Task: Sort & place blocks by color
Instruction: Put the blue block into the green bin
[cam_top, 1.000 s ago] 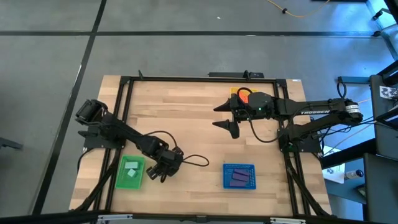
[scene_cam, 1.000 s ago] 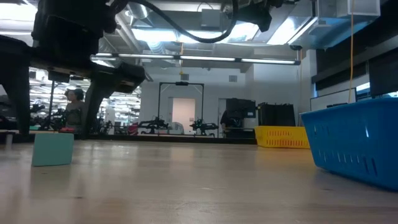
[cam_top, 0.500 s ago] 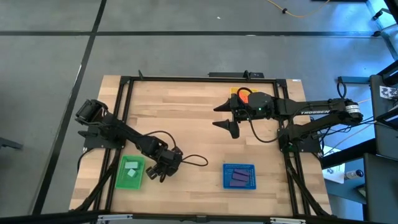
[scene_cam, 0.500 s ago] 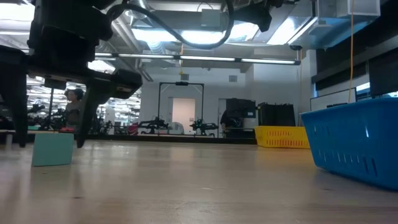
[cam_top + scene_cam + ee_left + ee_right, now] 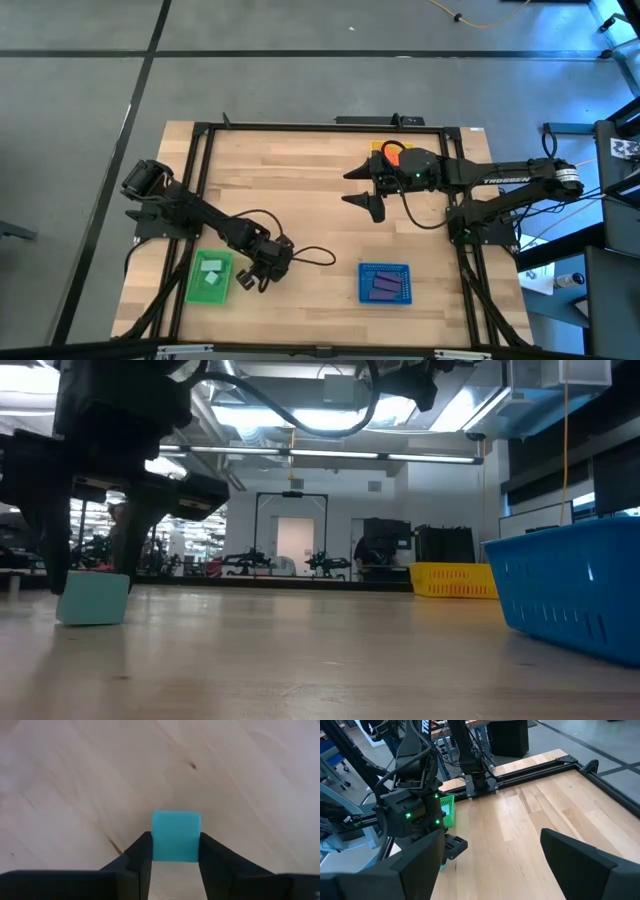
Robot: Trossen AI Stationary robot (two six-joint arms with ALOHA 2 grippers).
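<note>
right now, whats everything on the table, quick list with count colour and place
mint block: 1, pale mint, on the bare wood right of the green tray, between the left gripper's fingers, tilted
mint blocks in tray: 2, pale mint, inside the green tray
green tray: 1, green, near left of the table
purple blocks: about 3, purple, inside the blue tray
blue tray: 1, blue, near right
yellow tray: 1, yellow, far right, mostly under the right arm
orange block: at least 1, orange-red, at the yellow tray
left gripper: 1, dark, shut on the mint block
right gripper: 1, dark, open, above the table's middle
</note>
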